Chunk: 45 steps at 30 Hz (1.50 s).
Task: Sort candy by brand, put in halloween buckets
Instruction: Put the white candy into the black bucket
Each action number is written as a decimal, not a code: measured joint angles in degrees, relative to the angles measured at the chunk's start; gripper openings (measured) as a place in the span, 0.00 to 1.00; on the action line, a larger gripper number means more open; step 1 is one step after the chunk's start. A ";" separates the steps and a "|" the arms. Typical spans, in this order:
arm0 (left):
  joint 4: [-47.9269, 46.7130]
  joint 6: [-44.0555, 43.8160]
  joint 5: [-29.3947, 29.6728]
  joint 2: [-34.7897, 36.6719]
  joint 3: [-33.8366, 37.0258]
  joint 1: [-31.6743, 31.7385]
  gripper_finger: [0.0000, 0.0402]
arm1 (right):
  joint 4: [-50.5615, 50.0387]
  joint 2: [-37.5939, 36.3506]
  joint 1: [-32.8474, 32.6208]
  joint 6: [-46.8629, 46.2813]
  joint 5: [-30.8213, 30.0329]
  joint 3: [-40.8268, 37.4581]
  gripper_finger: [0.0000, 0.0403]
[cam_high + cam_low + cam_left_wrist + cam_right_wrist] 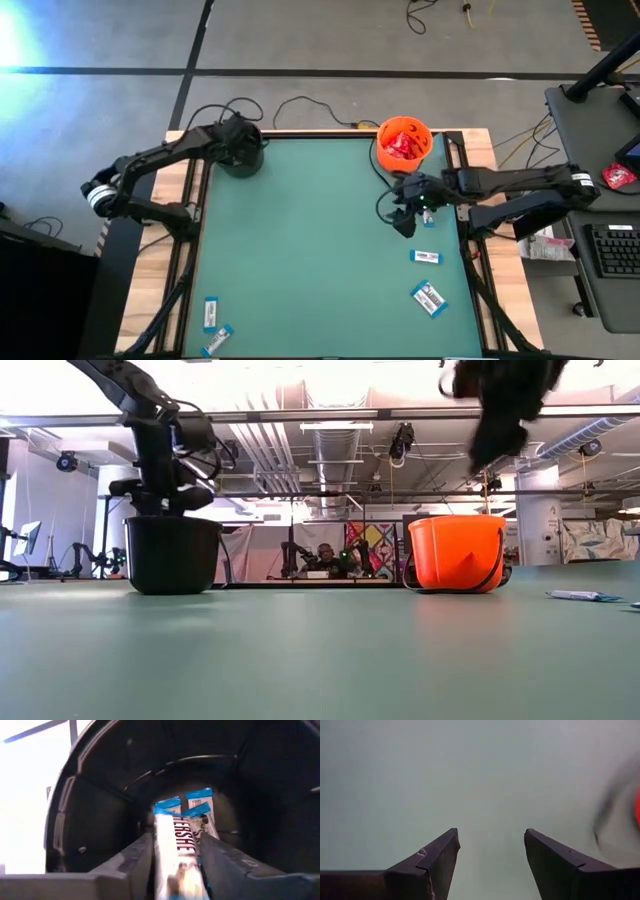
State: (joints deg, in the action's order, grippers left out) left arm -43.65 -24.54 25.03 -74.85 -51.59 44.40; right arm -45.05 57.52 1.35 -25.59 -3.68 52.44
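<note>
Green table (320,250): black bucket (240,158) is being sited far-left, orange bucket (404,142) far-right, red packets inside. Left gripper (172,862) is being held inside black bucket, clamped on white-and-blue bar (177,850). Right gripper (490,855) is being held wide, empty, beside orange bucket. Five bars (426,257) are being left, two near the front edge at left, three along the right side.

My left gripper (240,150) hangs over the cauldron (240,162) at the table's (300,260) far left corner, a bar (176,855) between its fingers. My right gripper (404,222) is above the table near the bucket (403,142) at the far right corner. Three bars (426,257) lie by the right edge, two more (211,313) at the near left corner.
</note>
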 joint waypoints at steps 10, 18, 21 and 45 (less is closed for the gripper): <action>0.69 3.20 -1.41 5.95 -3.13 -1.63 0.68 | -11.14 0.44 0.63 -23.73 -0.66 -10.62 0.54; 4.98 3.89 -10.07 15.87 -6.95 -12.57 0.72 | -7.72 4.65 5.73 -30.89 -1.04 -17.25 0.54; 5.30 3.61 -10.44 18.78 -6.91 -19.83 0.71 | -1.44 6.15 7.36 -30.31 -1.43 -19.49 0.54; 8.83 -19.52 6.59 10.15 -6.73 -72.23 0.68 | -2.19 13.63 8.74 -37.24 -8.43 -21.44 0.54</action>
State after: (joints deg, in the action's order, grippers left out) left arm -34.81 -44.05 31.62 -64.70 -58.33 -27.83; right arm -47.23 71.15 10.09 -62.84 -12.10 31.00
